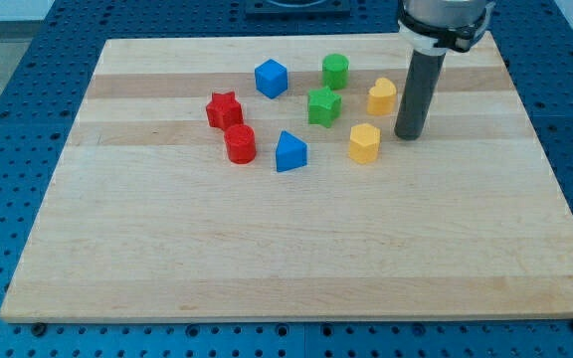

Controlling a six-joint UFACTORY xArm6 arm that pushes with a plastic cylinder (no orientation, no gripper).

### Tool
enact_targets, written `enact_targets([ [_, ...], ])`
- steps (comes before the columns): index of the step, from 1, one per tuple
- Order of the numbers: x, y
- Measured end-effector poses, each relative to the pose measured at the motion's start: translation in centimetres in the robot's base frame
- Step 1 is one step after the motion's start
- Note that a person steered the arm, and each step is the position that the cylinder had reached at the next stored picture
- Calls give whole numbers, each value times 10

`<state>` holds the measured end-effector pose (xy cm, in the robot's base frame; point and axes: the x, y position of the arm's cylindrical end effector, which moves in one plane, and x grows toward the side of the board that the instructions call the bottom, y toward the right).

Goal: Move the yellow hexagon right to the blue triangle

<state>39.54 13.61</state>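
1. Table (296,259): wooden board carrying all the blocks, clustered in the upper middle. Landmark for everything below is the blue triangle (290,152).
2. Rod: dark, upright, coming down from the view's top right. My tip (410,135) is on the table, well to the view's right of the blue triangle. No gripper on this rig, so nothing to release or clench; it only pushes.
3. Yellow hexagon (364,143): to the view's right of the blue triangle, about level with it, bare table between them. It sits between triangle and my tip, with the tip just beside it on its right and a touch higher.
4. Other blocks, relative to the blue triangle:
   - yellow block (382,96), shape unclear: up and right.
   - green star (323,105): above, slightly right.
   - green cylinder (335,71): further up.
   - blue cube (271,78): well above.
   - red cylinder (240,144): just beside it on the left.
   - red star (224,109): up and left.
5. Step in hand, my read: the hexagon only needs closing toward the triangle's right side. I'd drop the tip slightly toward the view's bottom so it lines up with the hexagon's centre, then push straight left.
6. Risk: off-centre contact would spin the hexagon or slide it up toward the green star. Stop short so the triangle isn't shoved into the red cylinder.
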Motion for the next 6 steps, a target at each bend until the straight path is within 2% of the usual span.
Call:
enact_targets([
  [1,0,-2],
  [3,-4,-95],
  [6,-1,-132],
])
